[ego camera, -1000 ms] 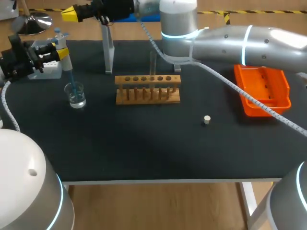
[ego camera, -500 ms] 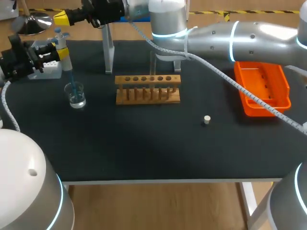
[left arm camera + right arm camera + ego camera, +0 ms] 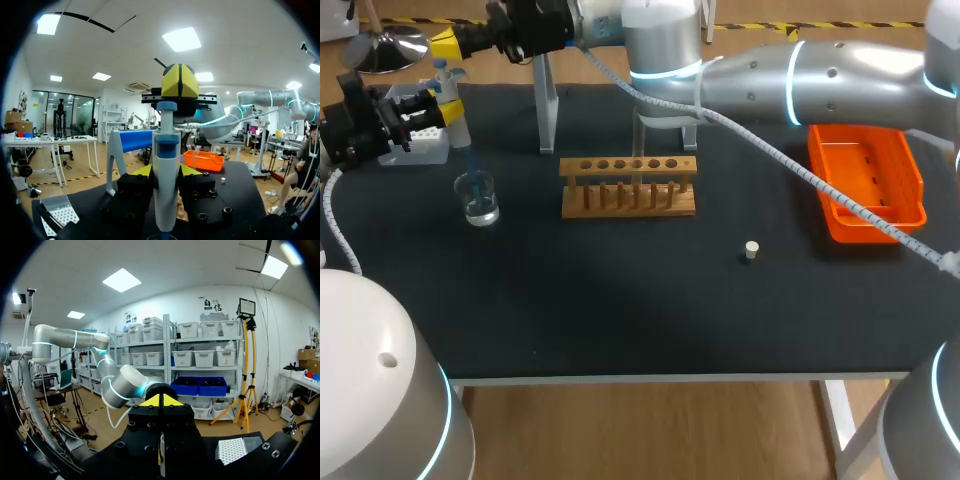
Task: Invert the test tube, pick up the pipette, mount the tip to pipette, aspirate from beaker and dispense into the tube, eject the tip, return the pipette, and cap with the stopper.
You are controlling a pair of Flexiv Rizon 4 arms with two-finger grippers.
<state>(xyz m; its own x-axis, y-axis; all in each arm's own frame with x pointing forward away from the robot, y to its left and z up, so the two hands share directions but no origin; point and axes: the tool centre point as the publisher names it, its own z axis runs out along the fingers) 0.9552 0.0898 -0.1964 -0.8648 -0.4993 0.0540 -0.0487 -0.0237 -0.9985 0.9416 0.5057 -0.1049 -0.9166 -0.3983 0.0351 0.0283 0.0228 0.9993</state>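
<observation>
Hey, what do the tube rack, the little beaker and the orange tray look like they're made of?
The rack looks like unfinished light wood: tan, matte, with dowel-like posts. The beaker seems to be clear glass, though clear plastic is possible: it is see-through with bright glints. The orange tray looks like moulded plastic: uniform bright colour and smooth, slightly glossy walls.

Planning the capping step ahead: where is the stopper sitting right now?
Head view: the stopper lies alone on the table, right of centre, between the wooden rack and the orange tray, nearer the front edge than either.
</observation>
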